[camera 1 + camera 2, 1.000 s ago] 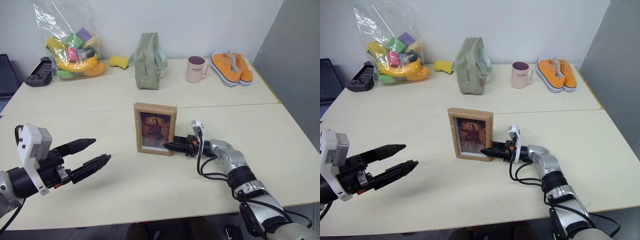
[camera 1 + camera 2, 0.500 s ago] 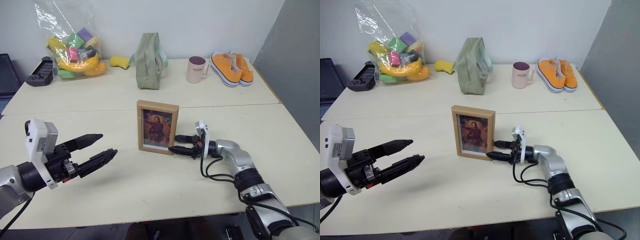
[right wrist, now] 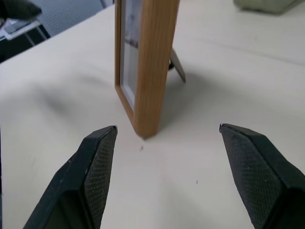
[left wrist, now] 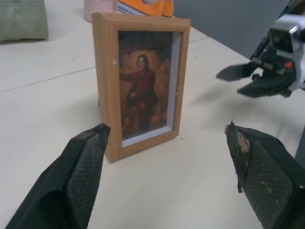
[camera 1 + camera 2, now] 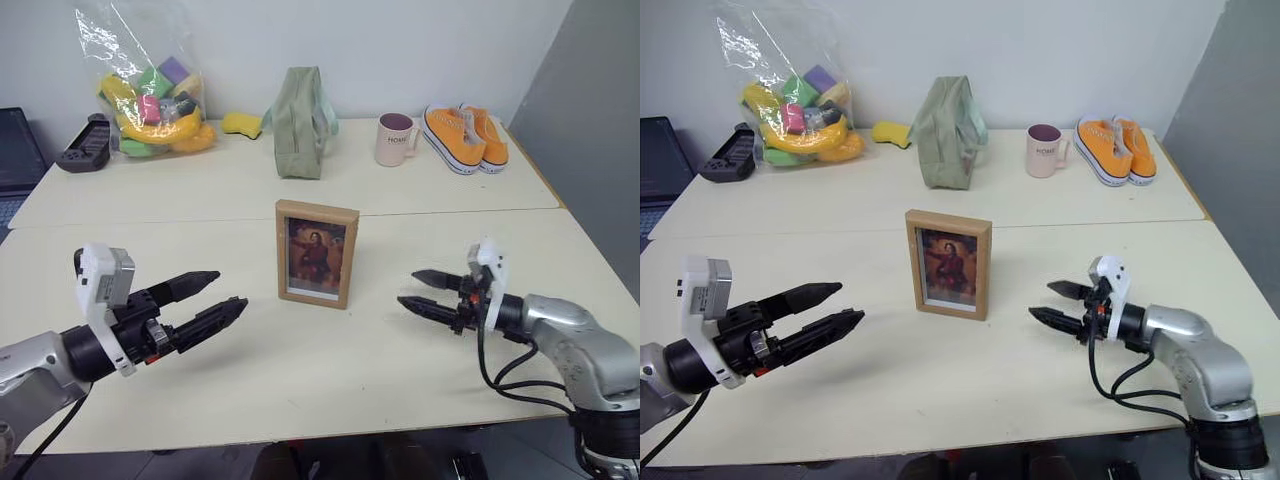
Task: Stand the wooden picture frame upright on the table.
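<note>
Standing alone mid-table (image 5: 420, 400): picture frame (image 5: 317, 253), bare tabletop lying on both sides; bag (image 5: 298, 123), mug (image 5: 394, 139) and shoes (image 5: 463, 137) crowding the far edge.

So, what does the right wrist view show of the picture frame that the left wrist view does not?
The right wrist view shows the wooden picture frame edge-on, with its fold-out stand propped behind. The left wrist view shows its portrait front and the open right pincer beside it. In both, the frame stands upright on the table, untouched, between open fingers.
</note>
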Tool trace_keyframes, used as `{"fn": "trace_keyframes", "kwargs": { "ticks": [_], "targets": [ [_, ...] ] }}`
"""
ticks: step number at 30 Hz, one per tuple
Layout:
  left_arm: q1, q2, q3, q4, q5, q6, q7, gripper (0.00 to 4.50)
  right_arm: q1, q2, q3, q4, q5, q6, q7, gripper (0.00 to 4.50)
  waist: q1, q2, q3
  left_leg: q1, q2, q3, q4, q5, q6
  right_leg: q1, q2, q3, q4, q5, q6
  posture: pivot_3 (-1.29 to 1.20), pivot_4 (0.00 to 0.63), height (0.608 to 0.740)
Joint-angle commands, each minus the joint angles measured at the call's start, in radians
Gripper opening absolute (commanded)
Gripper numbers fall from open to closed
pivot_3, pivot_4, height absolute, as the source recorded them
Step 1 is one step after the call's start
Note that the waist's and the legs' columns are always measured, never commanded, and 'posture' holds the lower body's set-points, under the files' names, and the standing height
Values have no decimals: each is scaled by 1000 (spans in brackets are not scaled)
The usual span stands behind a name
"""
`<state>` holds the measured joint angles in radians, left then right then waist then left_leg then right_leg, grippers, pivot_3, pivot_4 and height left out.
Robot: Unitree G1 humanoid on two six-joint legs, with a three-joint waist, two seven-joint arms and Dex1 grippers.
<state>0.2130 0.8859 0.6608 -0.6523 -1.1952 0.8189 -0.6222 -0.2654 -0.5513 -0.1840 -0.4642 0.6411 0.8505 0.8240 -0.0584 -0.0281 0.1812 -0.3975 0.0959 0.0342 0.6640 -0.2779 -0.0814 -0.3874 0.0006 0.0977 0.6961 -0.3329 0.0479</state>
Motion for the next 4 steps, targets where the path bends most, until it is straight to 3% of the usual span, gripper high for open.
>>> {"fn": "trace_keyframes", "kwargs": {
  "ticks": [1, 4],
  "targets": [
    [-20, 4, 0, 12, -19, -10, -14, 4181, -25, -25, -78, -100, 117, 65, -56, 3630, 3, 0, 0, 0, 0, 0, 0, 0, 0, 0, 0, 0, 0, 0, 0, 0, 150, 740],
    [-37, 9, -12, 23, -18, -10, -19, 4181, -31, -20, -96, -110, 156, 83, -107, 3630, 5, 0, 0, 0, 0, -1, 0, 0, 0, 0, 0, 0, 0, 0, 0, 0, 150, 740]
  ]
}}
